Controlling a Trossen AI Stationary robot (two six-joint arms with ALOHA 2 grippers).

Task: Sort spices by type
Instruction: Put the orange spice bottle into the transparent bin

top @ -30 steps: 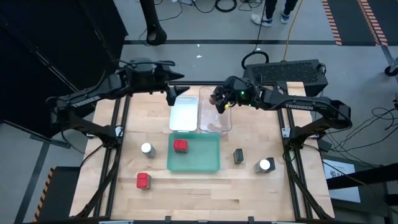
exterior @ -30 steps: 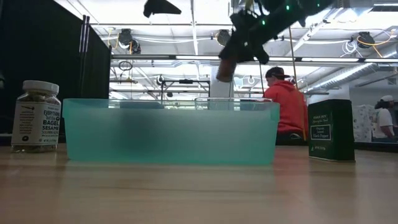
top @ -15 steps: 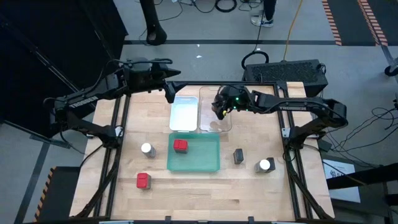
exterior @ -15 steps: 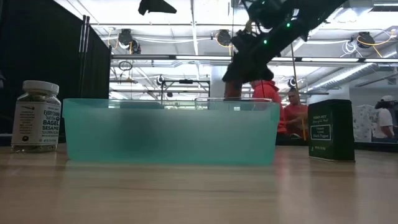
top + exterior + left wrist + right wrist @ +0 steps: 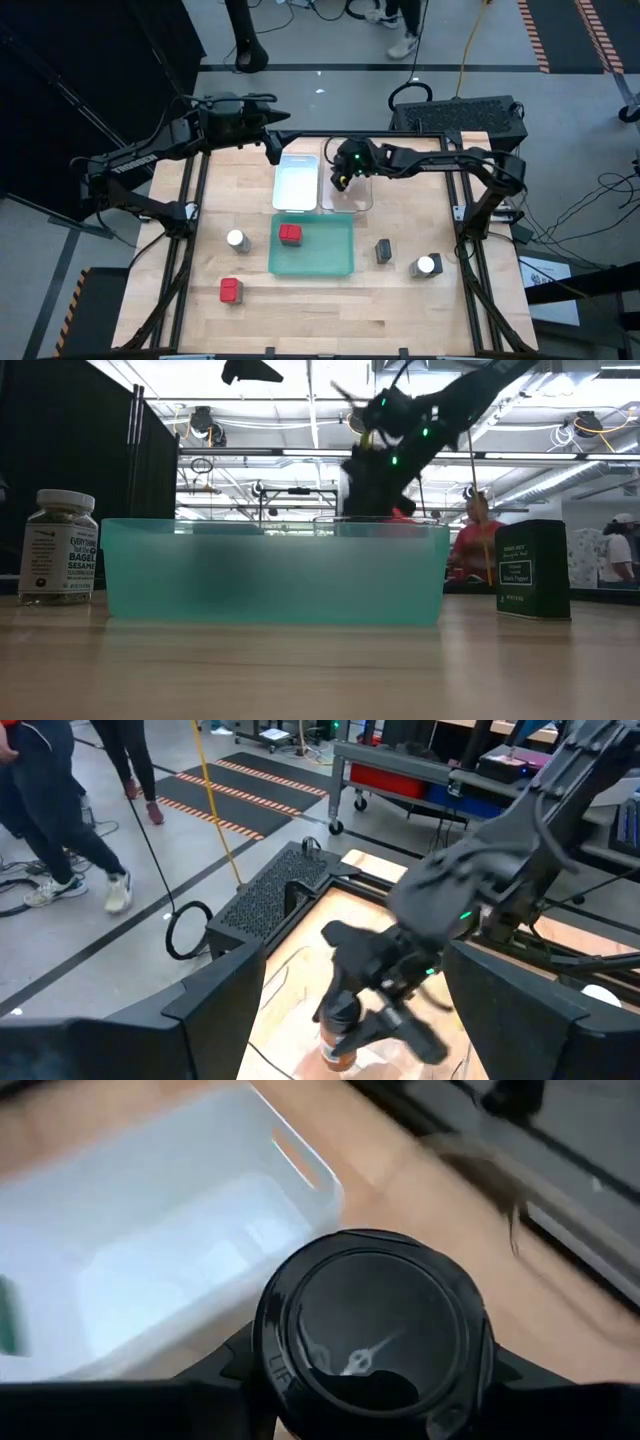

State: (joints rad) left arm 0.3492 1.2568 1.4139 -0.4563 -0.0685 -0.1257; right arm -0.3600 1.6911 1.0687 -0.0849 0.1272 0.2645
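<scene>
The right claw (image 5: 343, 176), pinching the brown dark-lidded jar (image 5: 340, 1042), has dropped into the clear plastic tray (image 5: 359, 198), so release looks near; the left claw (image 5: 272, 152) hangs spread.

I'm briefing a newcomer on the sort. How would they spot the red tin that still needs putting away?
Start at the green tray in the middle of the table. Look toward the table's front left corner: the red tin sits alone on bare wood, in front of a white-lidded jar. Its twin lies inside the tray.
</scene>
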